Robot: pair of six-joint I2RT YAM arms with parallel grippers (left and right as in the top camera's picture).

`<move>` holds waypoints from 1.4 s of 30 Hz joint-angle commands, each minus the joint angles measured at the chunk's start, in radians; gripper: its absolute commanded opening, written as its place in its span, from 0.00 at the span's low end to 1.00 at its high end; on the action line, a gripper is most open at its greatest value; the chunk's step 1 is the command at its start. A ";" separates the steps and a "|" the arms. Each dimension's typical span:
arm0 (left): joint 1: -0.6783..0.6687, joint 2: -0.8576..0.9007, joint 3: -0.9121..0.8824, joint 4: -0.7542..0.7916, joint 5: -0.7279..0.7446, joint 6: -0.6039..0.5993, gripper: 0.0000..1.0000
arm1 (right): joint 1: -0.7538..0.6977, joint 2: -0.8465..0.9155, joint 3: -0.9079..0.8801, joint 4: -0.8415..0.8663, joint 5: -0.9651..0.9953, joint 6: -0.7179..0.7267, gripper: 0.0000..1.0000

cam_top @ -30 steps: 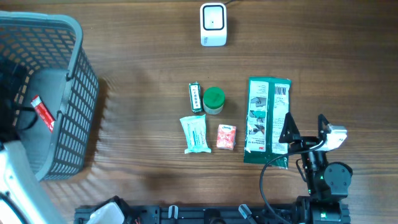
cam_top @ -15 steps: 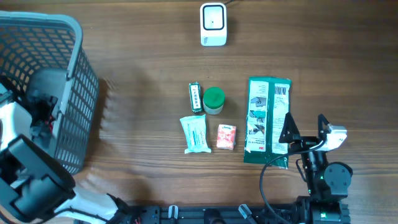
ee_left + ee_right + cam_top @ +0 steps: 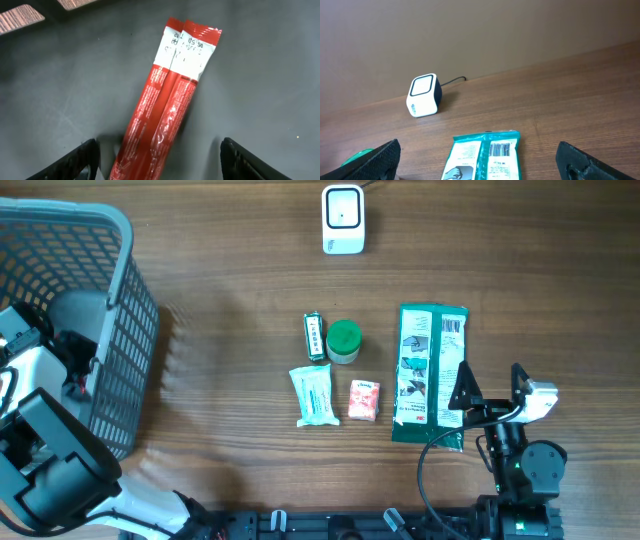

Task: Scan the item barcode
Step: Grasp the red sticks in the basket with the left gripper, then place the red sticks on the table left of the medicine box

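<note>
- Wooden table (image 3: 220,300) carries everything; a plain brown wall stands behind it in the right wrist view.
- The red twin sachet (image 3: 167,110) lies flat on the floor of the grey basket (image 3: 135,320), between the fingers of my left gripper (image 3: 159,147), whose jaws stand apart, clear of it.
- A second ago the overhead view showed the sachet; now my left arm covers it.
- My right gripper (image 3: 490,385) is wide and empty at the green packet (image 3: 425,350)'s right edge, unmoved.
- The white scanner (image 3: 342,220) sits at the far edge.
</note>
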 commanded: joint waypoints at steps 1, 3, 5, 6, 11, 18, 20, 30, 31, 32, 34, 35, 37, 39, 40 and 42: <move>-0.001 0.021 -0.039 -0.009 -0.035 0.005 0.26 | 0.001 -0.004 -0.001 0.005 0.006 0.007 1.00; -0.001 0.021 -0.039 -0.018 -0.037 0.031 0.04 | 0.001 -0.004 -0.001 0.005 0.006 0.007 1.00; -0.001 0.019 -0.039 -0.023 -0.037 0.053 0.04 | 0.001 -0.004 -0.001 0.005 0.006 0.007 1.00; -0.001 0.002 -0.035 -0.028 -0.036 0.052 0.04 | 0.001 -0.004 -0.001 0.005 0.006 0.006 1.00; -0.001 -0.220 0.098 -0.128 -0.028 0.047 0.04 | 0.001 -0.004 -0.001 0.005 0.006 0.006 1.00; -0.079 -0.752 0.198 -0.236 0.319 0.001 0.04 | 0.001 -0.004 -0.001 0.005 0.006 0.007 1.00; -0.230 -0.861 0.197 -0.265 0.394 -0.009 0.04 | 0.001 -0.004 -0.001 0.005 0.006 0.006 1.00; -1.015 -0.541 -0.088 -0.331 -0.049 -0.195 0.04 | 0.001 -0.004 -0.001 0.005 0.006 0.006 1.00; -1.031 -0.472 -0.113 -0.296 -0.040 -0.219 0.04 | 0.001 -0.004 -0.001 0.005 0.006 0.007 1.00; -1.049 -0.388 -0.128 -0.262 -0.027 -0.235 0.04 | 0.001 -0.004 -0.001 0.005 0.006 0.006 1.00; -1.077 -0.258 -0.132 -0.214 -0.022 -0.238 0.04 | 0.001 -0.004 -0.001 0.005 0.006 0.006 1.00; -1.089 -0.201 -0.132 -0.190 -0.022 -0.238 0.04 | 0.001 -0.004 -0.001 0.005 0.006 0.006 1.00; -1.107 -0.108 -0.132 -0.153 -0.022 -0.238 0.04 | 0.001 -0.004 -0.001 0.005 0.006 0.007 1.00; -1.106 -0.070 -0.132 -0.134 -0.023 -0.238 0.04 | 0.001 -0.004 -0.001 0.005 0.006 0.007 1.00; -1.103 -0.063 -0.132 -0.127 -0.023 -0.238 0.04 | 0.001 -0.004 -0.001 0.005 0.006 0.007 0.99; -1.099 -0.062 -0.132 -0.121 -0.027 -0.238 0.04 | 0.001 -0.004 -0.001 0.005 0.006 0.006 1.00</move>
